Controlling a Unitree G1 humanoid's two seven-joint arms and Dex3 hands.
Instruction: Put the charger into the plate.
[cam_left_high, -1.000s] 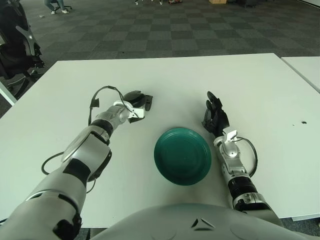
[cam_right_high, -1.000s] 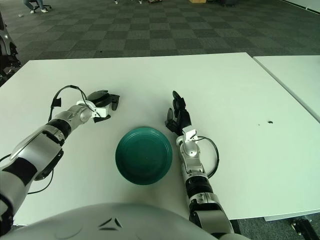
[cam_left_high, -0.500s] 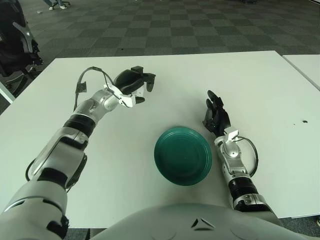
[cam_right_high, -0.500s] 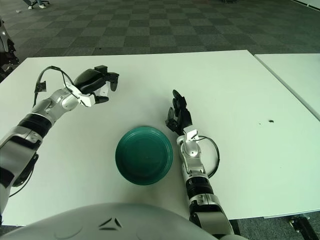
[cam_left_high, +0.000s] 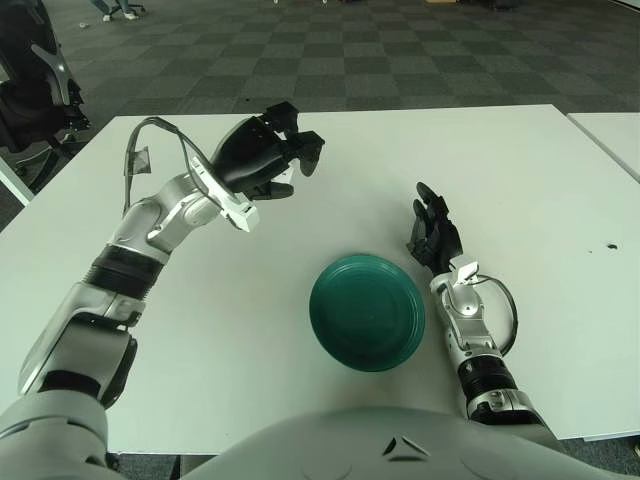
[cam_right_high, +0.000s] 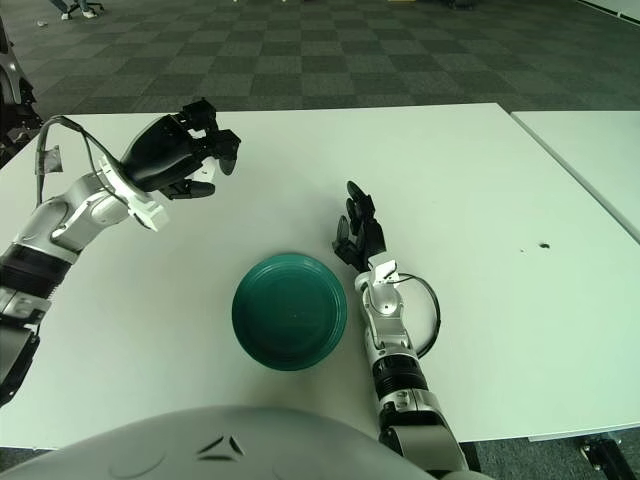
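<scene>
Nearest, at the bottom edge: robot torso (cam_left_high: 400, 445), grey and rounded, with 2 arms reaching out over a white table (cam_left_high: 560, 200).

Just beyond, near the table's centre: green plate (cam_left_high: 367, 312), round, shallow, nothing in it.

Just right of the plate: right hand (cam_left_high: 432, 228), idle, dark fingers extended and loose, holding nothing; fingers clear of the tabletop.

Farther back and to the left, raised above the table: left hand (cam_left_high: 262, 158), fingers curled around a white object taken to be the charger (cam_right_high: 172, 155). White body of the charger mostly hidden by the black fingers, so exact outline and orientation not determinable. Thin dark cable (cam_left_high: 150, 135) looping beside the left forearm, apparently hand wiring rather than a charger lead. Hand and charger well apart from the plate, behind it and to its left, clear of the table surface.

Beyond the table: checkered carpet floor (cam_left_high: 380, 50); dark chair (cam_left_high: 35, 90) at far left; edge of a 2nd white table (cam_left_high: 620, 135) at right.

Step in hand, as judged: transport, with the charger grasped and lifted but not yet over the plate. Roughly half of the task apparently complete.

Next move, as judged: carry toward the robot and to the right until centred above the plate, then lower close to the plate floor before loosening the fingers. Worth noting: a shallow rim, so release from height likely to let the charger bounce or slide out.
</scene>
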